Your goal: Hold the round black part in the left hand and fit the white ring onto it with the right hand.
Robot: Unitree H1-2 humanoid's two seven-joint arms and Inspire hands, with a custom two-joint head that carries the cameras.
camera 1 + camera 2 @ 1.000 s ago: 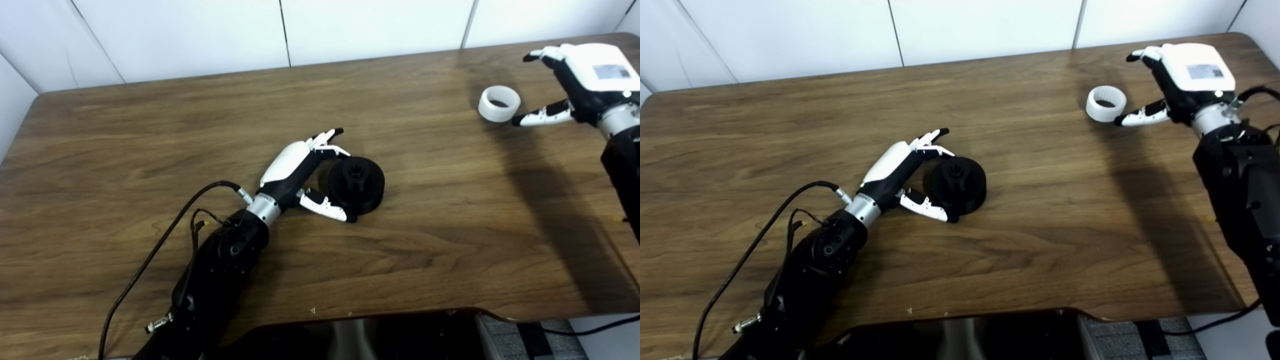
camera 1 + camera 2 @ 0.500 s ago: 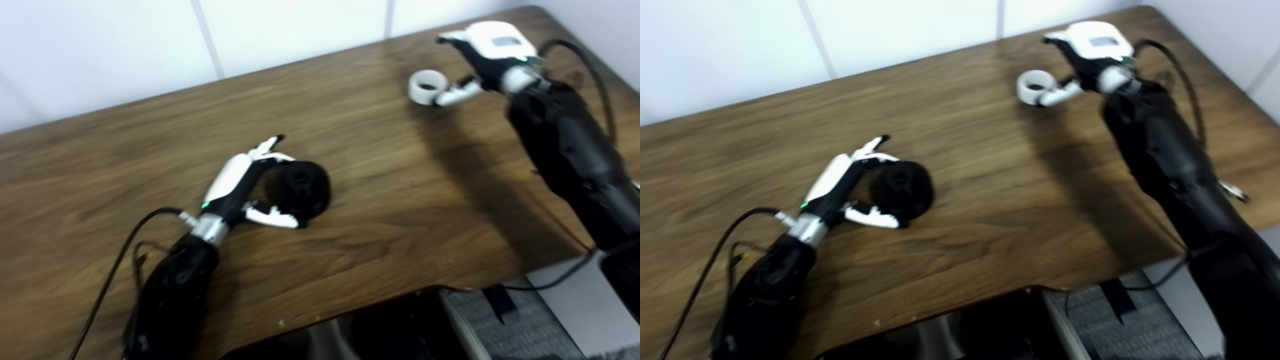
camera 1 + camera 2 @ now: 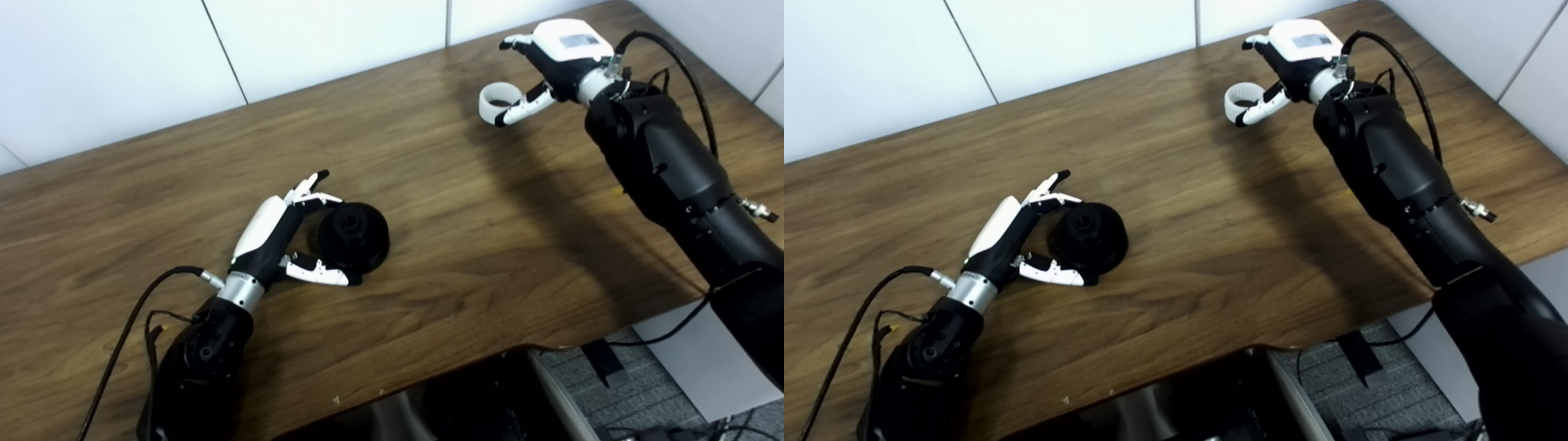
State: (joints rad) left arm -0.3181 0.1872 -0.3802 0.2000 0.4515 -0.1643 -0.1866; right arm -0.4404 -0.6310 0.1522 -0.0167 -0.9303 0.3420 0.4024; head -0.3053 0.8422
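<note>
On table [image 3: 429, 184], round black part [image 3: 353, 237] hub-up

We cannot tell whether the right hand [image 3: 554, 58] touches the white ring [image 3: 497, 103]; its thumb hides the ring's near edge. Right arm cut off lower right.

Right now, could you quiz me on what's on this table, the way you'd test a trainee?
1. True or false: the white ring already sits on the round black part.
2. Which hand is beside the round black part: A) left hand B) right hand?
3. Fill in: both parts rest on the wooden ____.

Key: 1. False, they lie far apart. 2. A; its fingers curl around the part, apparently without lifting it. 3. table.
</note>
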